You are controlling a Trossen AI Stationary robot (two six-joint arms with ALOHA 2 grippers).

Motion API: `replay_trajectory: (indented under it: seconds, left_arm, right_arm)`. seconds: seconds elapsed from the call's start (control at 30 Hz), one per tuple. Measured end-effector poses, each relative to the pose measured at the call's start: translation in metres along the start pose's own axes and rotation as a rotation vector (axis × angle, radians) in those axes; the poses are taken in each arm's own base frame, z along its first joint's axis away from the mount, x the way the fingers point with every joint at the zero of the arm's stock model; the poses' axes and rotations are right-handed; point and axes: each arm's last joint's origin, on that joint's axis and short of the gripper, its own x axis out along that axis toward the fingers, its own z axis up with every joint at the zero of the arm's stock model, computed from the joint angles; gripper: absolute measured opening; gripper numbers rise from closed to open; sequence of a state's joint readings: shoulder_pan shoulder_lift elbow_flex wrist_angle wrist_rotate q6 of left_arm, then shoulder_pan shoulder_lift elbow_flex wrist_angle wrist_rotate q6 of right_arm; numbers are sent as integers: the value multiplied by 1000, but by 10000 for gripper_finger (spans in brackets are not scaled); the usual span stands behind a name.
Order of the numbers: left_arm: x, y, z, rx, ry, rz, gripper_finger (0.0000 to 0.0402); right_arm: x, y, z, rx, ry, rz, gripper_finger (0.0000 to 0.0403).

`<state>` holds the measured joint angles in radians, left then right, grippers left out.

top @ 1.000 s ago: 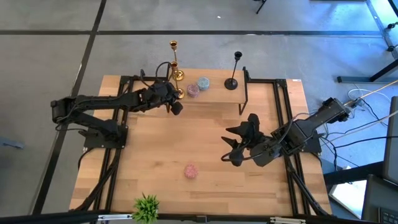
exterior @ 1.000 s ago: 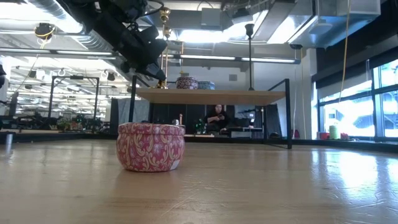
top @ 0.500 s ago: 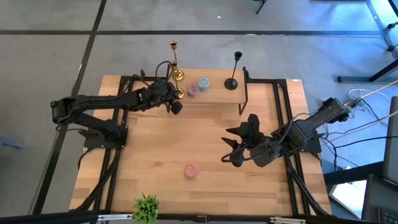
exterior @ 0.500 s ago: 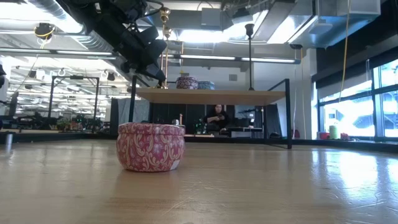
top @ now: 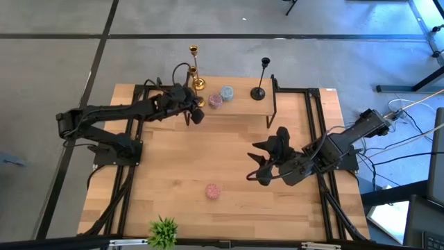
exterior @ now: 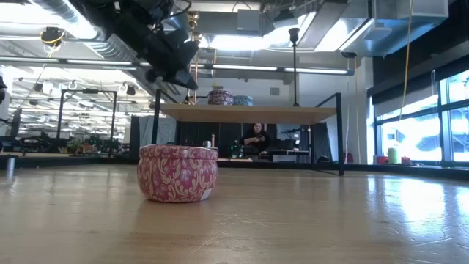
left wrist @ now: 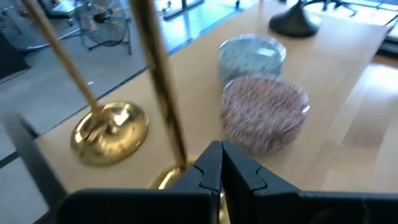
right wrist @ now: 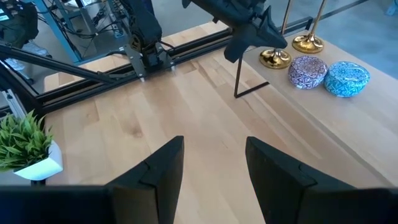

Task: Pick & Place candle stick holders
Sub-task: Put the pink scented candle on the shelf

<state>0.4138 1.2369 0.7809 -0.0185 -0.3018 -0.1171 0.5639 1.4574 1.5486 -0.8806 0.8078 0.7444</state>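
1. We see all three candle stick holders standing upright on the raised shelf [top: 239,107] at the far edge of the bench [top: 173,167]: two gold ones at the shelf's left end and the black holder [top: 261,78] well apart to the right.

2. Our left gripper [top: 195,113] is up at the shelf's left end, clenched tight with nothing between its tips. In the left wrist view the nearer gold holder [left wrist: 163,99] rises just beside and ahead of the clenched tips [left wrist: 221,163], its base partly hidden behind them; we cannot tell whether they touch it. The farther gold holder [left wrist: 104,127] stands just beyond, and the two small tins, pink [left wrist: 265,114] and blue [left wrist: 253,56], sit beside them.

3. The relation that matters: each holder's long axis is vertical, so we judge the gripper must open and come at the thin stem from the side, level with it, to close across it.

4. The left arm is plainly the nearer one for the gold pair. Our right gripper [top: 262,167] hangs over the middle of the bench with its fingers [right wrist: 158,165] apart, grasping nothing, well away from the shelf.

5. A pink tin [exterior: 178,172] and a small plant [top: 163,231] sit on the bench nearer the front.
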Motion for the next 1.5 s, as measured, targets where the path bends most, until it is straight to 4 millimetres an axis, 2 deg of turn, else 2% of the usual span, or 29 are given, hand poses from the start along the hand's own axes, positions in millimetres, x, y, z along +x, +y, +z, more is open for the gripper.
replay_trajectory:
  seconds: [0.2,0.37,0.57,0.77,0.9,1.0,1.27,1.37,1.5]
  left_arm:
    - [-16,-13,19,-2,-14,-109,1]
    - [-41,-28,27,-27,-15,-255,2]
    - [-75,-47,25,-90,20,-461,3]
    - [-99,-74,17,-182,152,-755,2]
    - [-116,-97,8,-237,244,-870,3]
    - [-130,-117,0,-278,277,-894,2]
    - [-160,-173,-35,-477,286,-789,4]
    - [-166,-196,-50,-540,234,-759,5]
    - [-167,-225,-71,-597,223,-784,21]
  right_arm:
    - [0,0,0,2,-1,-1,176]
    - [0,0,1,8,-2,7,176]
    - [0,4,3,35,7,58,176]
    - [0,13,-1,43,36,129,176]
    - [-6,19,-5,33,55,177,176]
    - [-13,24,-10,20,67,206,176]
    - [-47,42,-33,-12,109,321,176]
    - [-61,48,-42,-18,126,366,177]
    - [-70,56,-58,-39,157,373,177]
